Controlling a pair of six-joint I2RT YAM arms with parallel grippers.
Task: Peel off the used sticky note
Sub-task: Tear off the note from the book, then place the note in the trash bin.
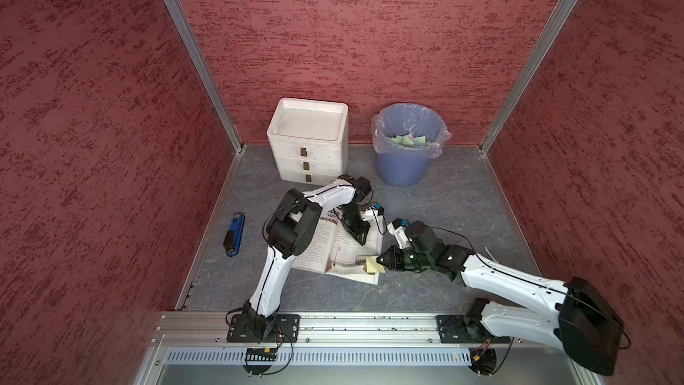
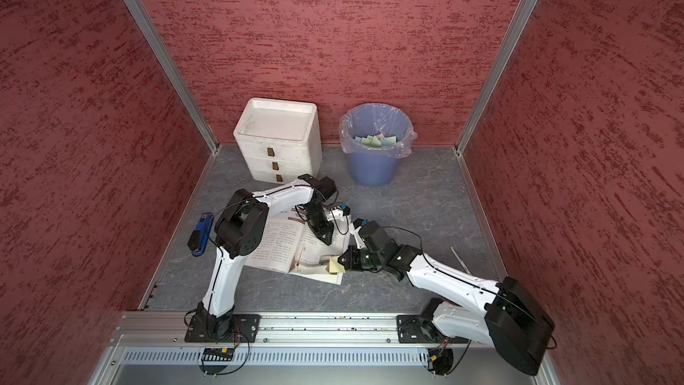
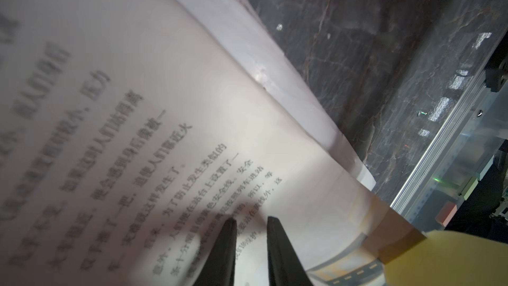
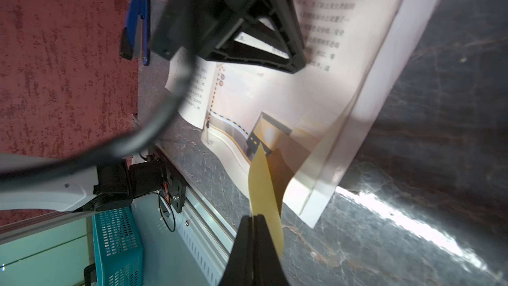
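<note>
The yellow sticky note [image 4: 264, 185] ran from its stuck edge on the book [image 4: 343, 78] to the right hand [image 4: 253, 217] pinching its free end, while the nearly closed left hand [image 3: 251, 220] rested on the page.

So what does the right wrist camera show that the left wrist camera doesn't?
Only the right wrist camera: the right end effector shut on the free edge of the yellow sticky note, its other end on the page, plus a blue stapler. Only the left wrist camera: the page's print close up around the tips of the left end effector. Both: the open book, the sticky note, the left end effector and the grey table.
</note>
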